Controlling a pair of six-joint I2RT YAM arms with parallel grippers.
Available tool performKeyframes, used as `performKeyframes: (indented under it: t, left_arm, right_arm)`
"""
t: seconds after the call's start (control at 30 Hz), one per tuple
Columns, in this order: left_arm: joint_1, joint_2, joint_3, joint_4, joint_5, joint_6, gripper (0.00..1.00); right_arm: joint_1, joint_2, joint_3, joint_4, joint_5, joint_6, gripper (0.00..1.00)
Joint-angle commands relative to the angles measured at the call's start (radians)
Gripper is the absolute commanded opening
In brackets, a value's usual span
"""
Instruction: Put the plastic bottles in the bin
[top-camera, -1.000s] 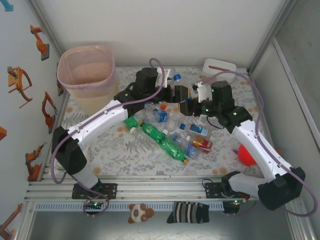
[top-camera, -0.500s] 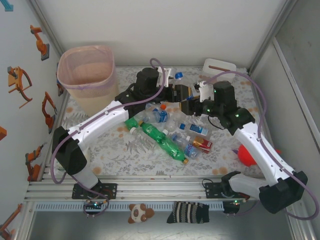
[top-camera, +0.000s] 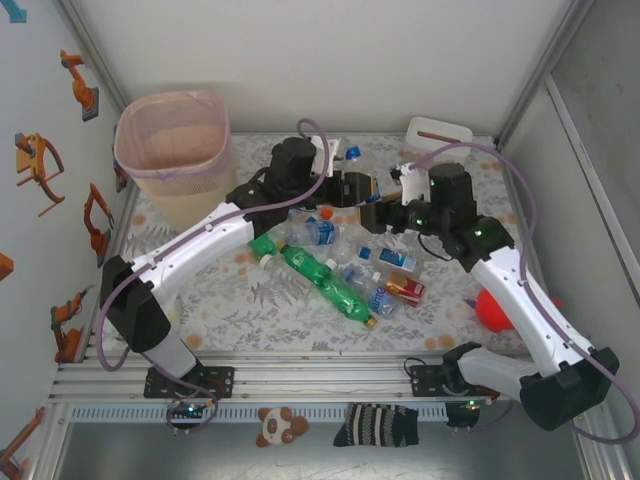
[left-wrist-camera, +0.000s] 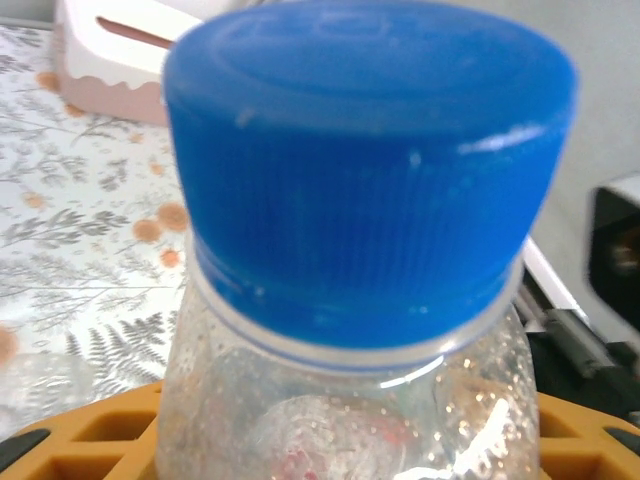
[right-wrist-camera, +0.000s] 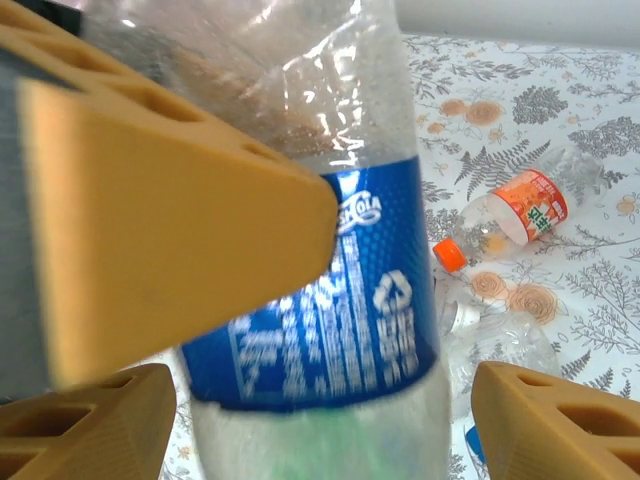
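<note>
A clear plastic bottle (right-wrist-camera: 330, 300) with a blue label and a blue cap (left-wrist-camera: 370, 190) hangs above the table between both arms. My left gripper (left-wrist-camera: 340, 450) is shut on its body just under the cap; one of its orange fingers (right-wrist-camera: 170, 220) presses the bottle's side. My right gripper (right-wrist-camera: 325, 430) stands open around the lower body, with a gap beside its right finger. From above, the left gripper (top-camera: 362, 188) and right gripper (top-camera: 386, 207) meet over the pile of plastic bottles (top-camera: 325, 280). The bin (top-camera: 172, 140), beige with a pink liner, stands at the back left.
Green and clear bottles lie mixed with a small red carton (top-camera: 405, 290) at mid-table. An orange-labelled bottle (right-wrist-camera: 515, 205) lies below the held one. A white box with a slot (top-camera: 438, 135) sits at the back right, and a red ball (top-camera: 492, 310) lies near the right arm.
My left gripper has closed onto the bottle and my right gripper has opened off it. Both arms shifted only slightly.
</note>
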Motion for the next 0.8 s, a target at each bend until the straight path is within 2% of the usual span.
performKeyframes:
  t: [0.0, 0.2, 0.4, 0.57, 0.77]
  left_arm:
    - [0.031, -0.052, 0.022, -0.080, -0.043, 0.076, 0.53]
    - [0.124, -0.093, 0.068, -0.195, -0.051, 0.146, 0.53]
    - [0.238, -0.134, 0.176, -0.372, -0.121, 0.278, 0.53]
    - [0.369, -0.116, 0.328, -0.540, -0.157, 0.372, 0.54]
    - [0.478, -0.040, 0.530, -0.720, -0.257, 0.505, 0.54]
  right_arm:
    - [0.001, -0.037, 0.034, -0.032, 0.034, -0.005, 0.77]
    - [0.001, -0.059, 0.036, -0.059, 0.063, -0.012, 0.78]
    - [0.001, -0.063, 0.048, -0.082, 0.085, -0.021, 0.78]
    - [0.001, -0.046, 0.077, -0.099, 0.087, -0.028, 0.78]
    - [0.000, -0.027, 0.112, -0.105, 0.091, -0.029, 0.78]
